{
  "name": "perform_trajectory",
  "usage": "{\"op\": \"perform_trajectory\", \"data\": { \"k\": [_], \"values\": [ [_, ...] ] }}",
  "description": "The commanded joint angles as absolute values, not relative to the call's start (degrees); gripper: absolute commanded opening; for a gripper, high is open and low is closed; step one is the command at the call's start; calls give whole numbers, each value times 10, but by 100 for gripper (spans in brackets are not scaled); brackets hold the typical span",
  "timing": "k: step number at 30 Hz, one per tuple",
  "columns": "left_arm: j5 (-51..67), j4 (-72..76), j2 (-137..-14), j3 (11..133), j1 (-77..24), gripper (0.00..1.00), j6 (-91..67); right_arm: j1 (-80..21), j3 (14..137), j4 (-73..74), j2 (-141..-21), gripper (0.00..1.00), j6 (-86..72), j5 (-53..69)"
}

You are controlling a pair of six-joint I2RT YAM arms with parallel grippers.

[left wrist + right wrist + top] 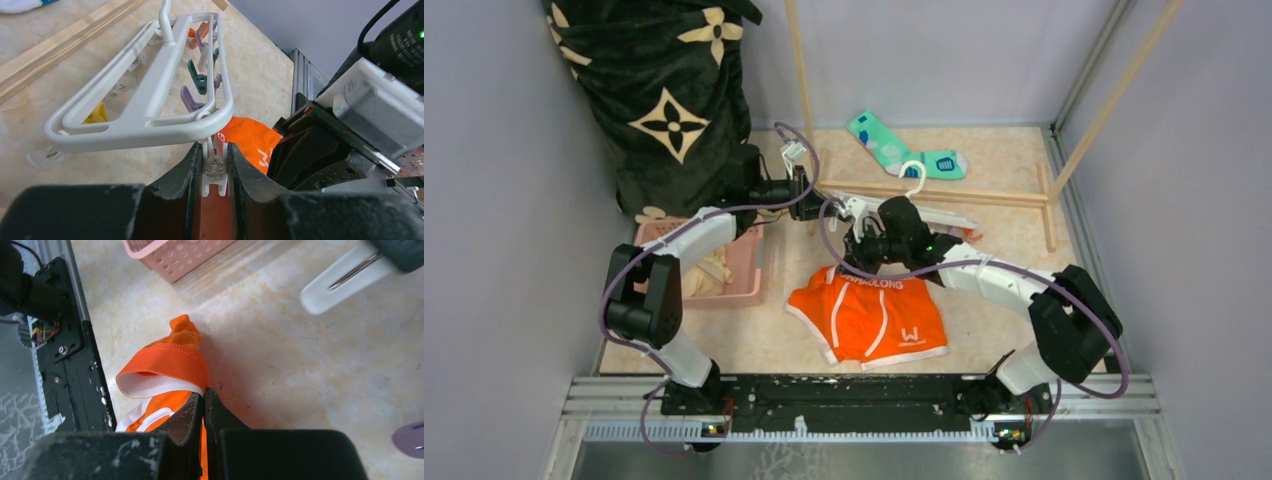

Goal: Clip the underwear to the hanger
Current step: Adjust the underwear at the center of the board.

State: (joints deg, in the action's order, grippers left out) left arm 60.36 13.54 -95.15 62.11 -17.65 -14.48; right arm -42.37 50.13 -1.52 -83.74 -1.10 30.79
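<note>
Pinching a white clip (pixel 215 175) from both sides, the left hand (pixel 216 162) is clenched on it. The clip hangs from the nearest corner of the hanger (pixel 145 120). The hanger's white frame tilts away ahead of the fingertips, with purple, green and orange clips dangling under its far side. Below and just right of this hand lies a fold of orange cloth, and the right arm's wrist crowds in beside it.

The right hand (pixel 204 407) is clenched on the underwear (pixel 170 365), with a thin strip of orange cloth caught between its closed fingers. Just ahead of its fingertips the waistband is bunched up off the worktop (pixel 300 370), its white inner edge showing. Farther ahead sits a pink basket (pixel 175 257).

From above, the two hands are close together, with the hanger stretching away behind the right hand. The rest of the underwear spreads flat on the worktop from that hand back toward the arm bases. The basket stands beside the left arm and holds a cream cloth (pixel 709 272). Beyond both hands and the hanger, past a wooden rail (pixel 944 193), lies a teal sock (pixel 904 150).
</note>
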Motion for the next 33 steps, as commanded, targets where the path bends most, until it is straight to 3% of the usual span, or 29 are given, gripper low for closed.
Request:
{"op": "perform_trajectory", "data": {
  "k": [1,7,12,25,33],
  "values": [
    [609,155,-918,613,-178,0,-115,-421,595,81,-846,0,-14,254],
    [570,111,-925,628,-178,0,-96,-421,725,308,-900,0,2,219],
    [507,62,-933,647,-177,0,-67,-421,724,394,-931,0,5,211],
    [536,81,-942,641,-177,0,-69,-420,602,163,-883,0,23,244],
    [623,327,-924,552,-177,0,-198,-420,595,110,-874,0,130,379]
  ]
}}
